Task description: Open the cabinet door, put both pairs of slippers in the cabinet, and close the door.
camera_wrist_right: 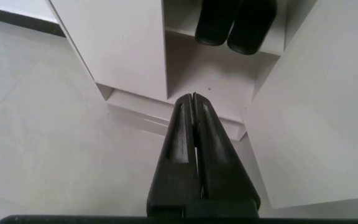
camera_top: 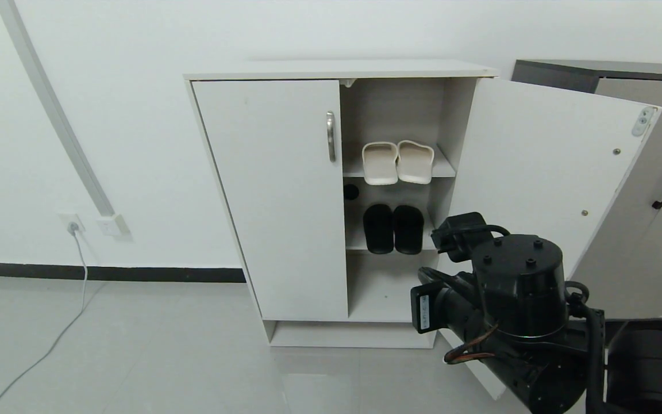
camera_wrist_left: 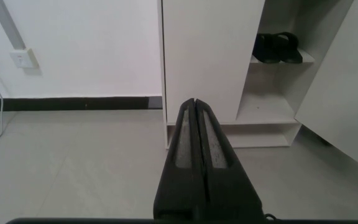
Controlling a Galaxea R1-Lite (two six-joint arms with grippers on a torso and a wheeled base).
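Observation:
The white cabinet stands against the wall with its left door closed and its right door swung wide open. Inside, a beige pair of slippers rests on the upper shelf. A black pair of slippers lies on the shelf below it. My right arm hangs low in front of the open door. In its wrist view, my right gripper is shut and empty, pointing at the cabinet's bottom compartment below the black slippers. My left gripper is shut and empty, farther back over the floor, facing the cabinet.
A grey cabinet with black handles stands right behind the open door. On the wall at left, a socket holds a cable that trails across the grey tiled floor. A metal handle is on the closed door.

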